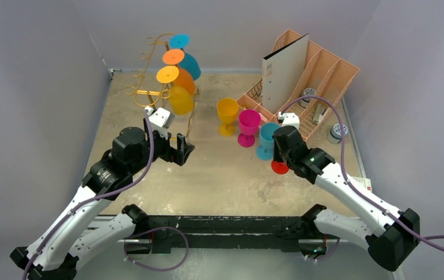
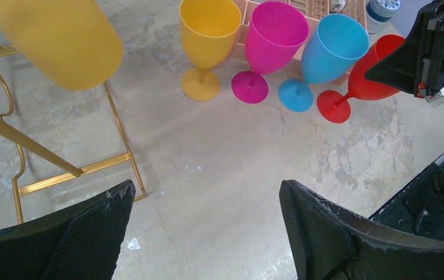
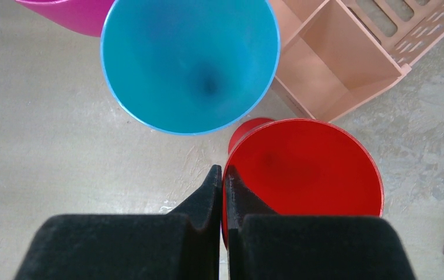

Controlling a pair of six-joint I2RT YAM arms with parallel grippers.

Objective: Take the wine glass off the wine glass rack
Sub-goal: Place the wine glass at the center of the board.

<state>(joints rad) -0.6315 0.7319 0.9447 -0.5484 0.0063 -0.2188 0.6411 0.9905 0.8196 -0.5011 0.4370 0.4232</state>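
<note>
Beige tabletop (image 1: 219, 181) on my feed: the gold rack (image 1: 143, 92) stands far left, a yellow glass (image 1: 181, 100) hanging lowest on it. My left gripper (image 2: 205, 192) is spread wide nearby. My right gripper (image 3: 223, 172) pinches the red glass (image 3: 304, 169) rim.

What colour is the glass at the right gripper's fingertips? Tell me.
The glass is red, clearest in the right wrist view.

Shiny gold metal wire wine glass rack (image 2: 73, 174), smooth matt plastic yellow wine glass (image 2: 62, 41) and red wine glass (image 3: 304, 169), peach plastic organiser (image 3: 336, 70) with smooth walls, rough blotchy stone-like counter (image 2: 237, 169), soft-looking matt black pads (image 3: 120, 245) on the right end effector (image 3: 223, 175)
</note>
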